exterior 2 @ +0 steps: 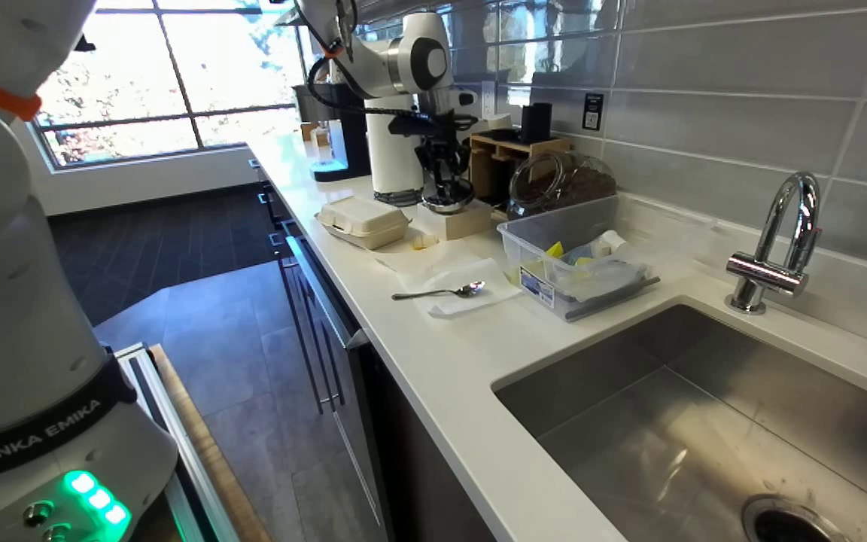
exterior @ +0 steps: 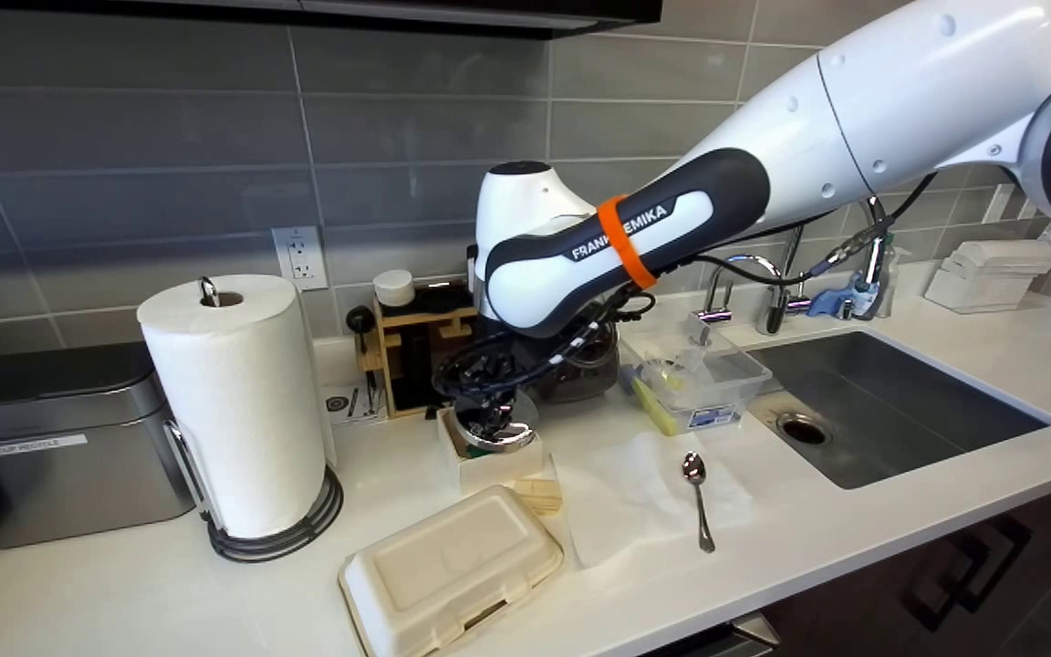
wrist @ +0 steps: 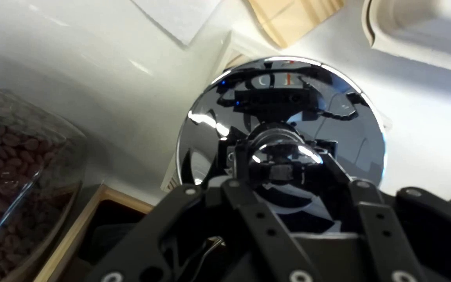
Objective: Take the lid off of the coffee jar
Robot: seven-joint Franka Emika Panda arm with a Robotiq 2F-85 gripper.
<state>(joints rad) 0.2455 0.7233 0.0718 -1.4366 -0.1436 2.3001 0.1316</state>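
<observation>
The lid is a round, mirror-like metal disc with a knob; it shows in both exterior views [exterior: 509, 436] [exterior 2: 454, 204] and fills the middle of the wrist view [wrist: 280, 109]. My gripper [exterior: 493, 415] points down over it, and its fingers [wrist: 282, 160] sit on both sides of the knob, closed on it. The lid is at the top of a small white box [exterior: 500, 471]; whether it rests on the box or hangs just above, I cannot tell. The coffee jar [exterior 2: 584, 187] is clear glass with brown contents, its round mouth uncovered; it also shows in the wrist view [wrist: 18, 168].
A wooden organizer [exterior: 389, 365] stands behind the box. A takeout container [exterior: 452, 575] lies in front, a paper towel roll [exterior: 234, 411] to one side. A clear plastic bin [exterior 2: 554, 248], a spoon [exterior: 701, 502] on paper and the sink [exterior: 900, 401] are on the other side.
</observation>
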